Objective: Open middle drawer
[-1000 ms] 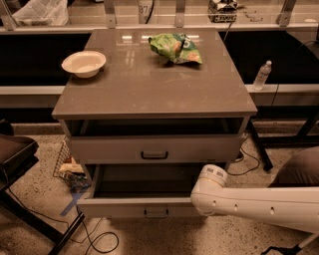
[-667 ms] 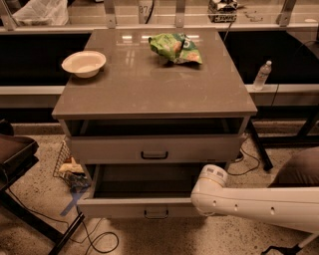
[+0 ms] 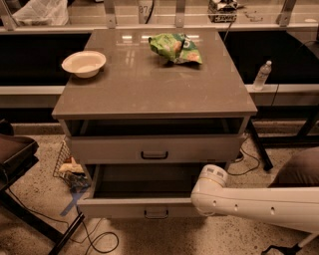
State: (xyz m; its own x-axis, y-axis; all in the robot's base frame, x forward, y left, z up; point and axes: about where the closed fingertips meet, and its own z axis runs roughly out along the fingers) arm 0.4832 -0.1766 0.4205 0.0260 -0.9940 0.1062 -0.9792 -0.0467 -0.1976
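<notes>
Starting at the far left, a white plastic bag (image 3: 41, 11) lies on the back ledge, and nearer to me a dark seat (image 3: 15, 149) juts in from the edge. Just right of it, on the floor, a wire basket (image 3: 70, 168) holding some wrappers leans against the cabinet's left side.

On the cabinet top (image 3: 149, 89), a pale bowl (image 3: 83, 63) stands upright at the far left corner. A crumpled green chip bag (image 3: 175, 48) lies near the far edge, right of centre and well apart from the bowl.

Below the top, the upper drawer (image 3: 119, 149) stands slightly out, with a dark gap above its front. Under it the middle drawer (image 3: 119, 208) is pulled well out toward me. Its plain grey inside is in view and its small dark handle (image 3: 156, 214) sits at the centre of the front.

The white arm (image 3: 249, 206) reaches in from the right, and its rounded end rests over the near right corner of the middle drawer. I cannot see the gripper itself; it is hidden somewhere at that end of the arm, so I cannot tell whether the claw is spread or pressed together.

Farther right, a clear water bottle (image 3: 261, 74) stands on the ledge beyond the cabinet. A dark cushion (image 3: 299, 169) shows at the right edge.
</notes>
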